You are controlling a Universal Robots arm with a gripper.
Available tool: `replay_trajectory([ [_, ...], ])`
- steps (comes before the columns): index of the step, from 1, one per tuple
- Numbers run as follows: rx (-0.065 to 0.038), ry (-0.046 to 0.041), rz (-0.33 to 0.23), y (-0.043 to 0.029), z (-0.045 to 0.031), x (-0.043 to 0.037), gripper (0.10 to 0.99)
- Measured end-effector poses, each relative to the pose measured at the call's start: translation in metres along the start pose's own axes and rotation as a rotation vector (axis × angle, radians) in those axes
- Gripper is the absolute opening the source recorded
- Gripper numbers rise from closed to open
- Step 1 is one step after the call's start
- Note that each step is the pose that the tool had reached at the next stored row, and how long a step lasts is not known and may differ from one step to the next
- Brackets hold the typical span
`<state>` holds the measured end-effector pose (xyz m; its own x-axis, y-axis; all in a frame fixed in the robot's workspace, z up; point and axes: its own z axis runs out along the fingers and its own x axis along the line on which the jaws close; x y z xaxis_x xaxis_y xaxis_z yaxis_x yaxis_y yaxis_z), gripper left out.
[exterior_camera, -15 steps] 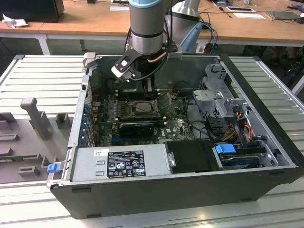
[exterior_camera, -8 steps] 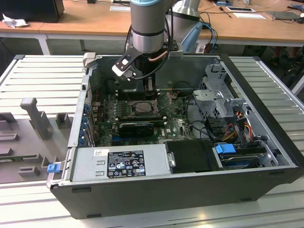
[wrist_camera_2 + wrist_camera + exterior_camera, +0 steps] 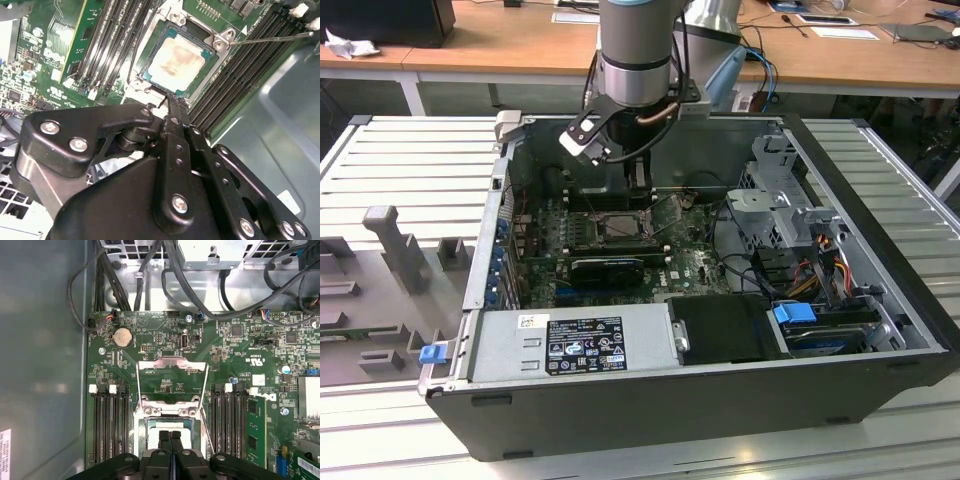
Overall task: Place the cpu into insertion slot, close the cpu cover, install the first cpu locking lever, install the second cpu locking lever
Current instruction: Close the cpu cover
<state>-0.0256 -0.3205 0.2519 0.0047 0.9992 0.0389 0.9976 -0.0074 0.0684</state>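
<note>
Sitting in the insertion slot [image 3: 151,75], pale silver square cpu [image 3: 176,60], claw [image 3: 174,100] tips pressed together at its edge

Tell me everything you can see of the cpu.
The cpu is a thin square chip with a pale silver metal face, faintly tan-stained, and a teal border. It lies flat in the slot, uncovered. The shut gripper hangs at one edge; whether it touches the chip I cannot tell.
</note>
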Motion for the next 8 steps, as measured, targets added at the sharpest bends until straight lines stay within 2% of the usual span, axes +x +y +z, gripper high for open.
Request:
replay_trajectory([
  [1, 0.0, 0.0, 0.0, 0.0002, -0.0021, 0.0001, 0.106],
  [8, 0.007, 0.0005, 0.0, 0.0075, -0.0017, -0.0006, 0.106],
])
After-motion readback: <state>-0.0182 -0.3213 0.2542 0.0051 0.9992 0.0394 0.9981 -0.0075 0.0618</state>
